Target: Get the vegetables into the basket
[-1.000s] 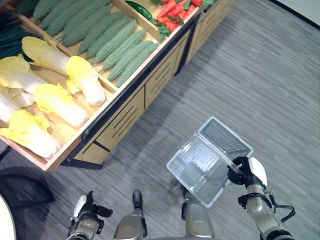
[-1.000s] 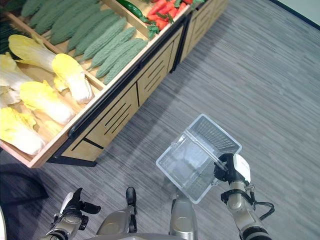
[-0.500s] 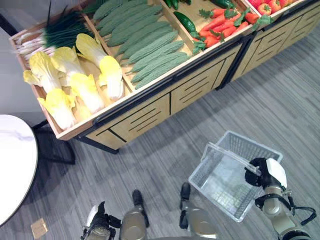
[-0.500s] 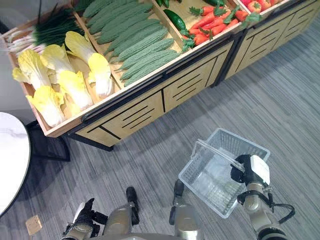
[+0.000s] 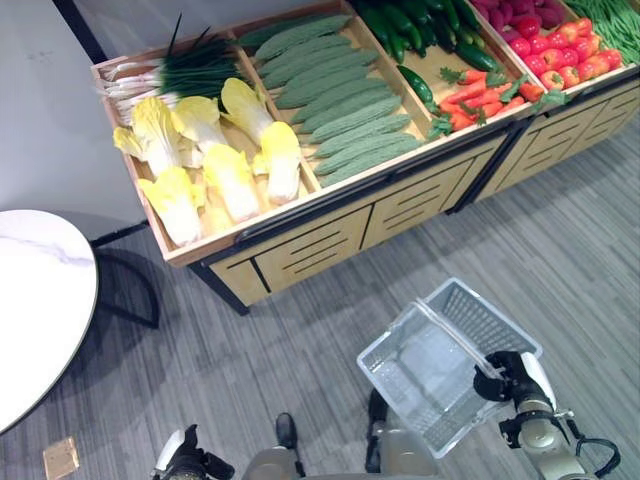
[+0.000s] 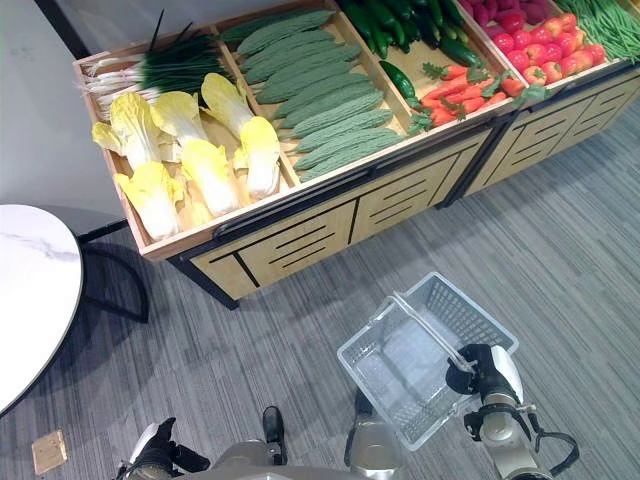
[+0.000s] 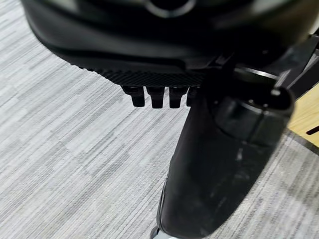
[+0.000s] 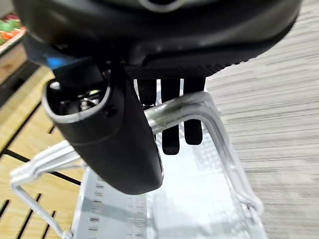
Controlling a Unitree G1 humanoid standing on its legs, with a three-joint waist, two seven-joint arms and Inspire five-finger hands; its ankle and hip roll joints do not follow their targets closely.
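the basket (image 5: pixel 440 370), a clear plastic one with nothing in it, hung over the grey floor (image 5: pixel 250 370) in front of the wooden produce stand (image 5: pixel 330 215), well apart from it. its white handle (image 8: pixel 199 107) ran across the inside of the right hand (image 6: pixel 487 372), and in the right wrist view the fingers (image 8: pixel 172 134) were curled over the bar with the thumb (image 8: pixel 107 144) on the near side, grasping it. the basket's long axis ran on a diagonal, from its near corner by the robot toward the stand's right end, and it hung tilted with the open top turned up and leftward.

the vegetables all lay in the stand's compartments. pale yellow cabbages (image 5: pixel 210 160) filled the left compartment, with green onions (image 5: pixel 180 72) along its back edge. bitter gourds (image 5: pixel 345 110) lay in rows in the next compartment, their long axes running roughly along the stand's front edge. carrots (image 5: pixel 475 95) lay near the front edge further right, dark cucumbers (image 5: pixel 410 20) behind them, and red apples toward the right end.

the left hand (image 5: pixel 178 462) sat low above the floor, holding nothing; in the left wrist view its fingers (image 7: pixel 159 94) were wide open. a white round table (image 5: pixel 35 300) stood at the left, near the stand's left end.
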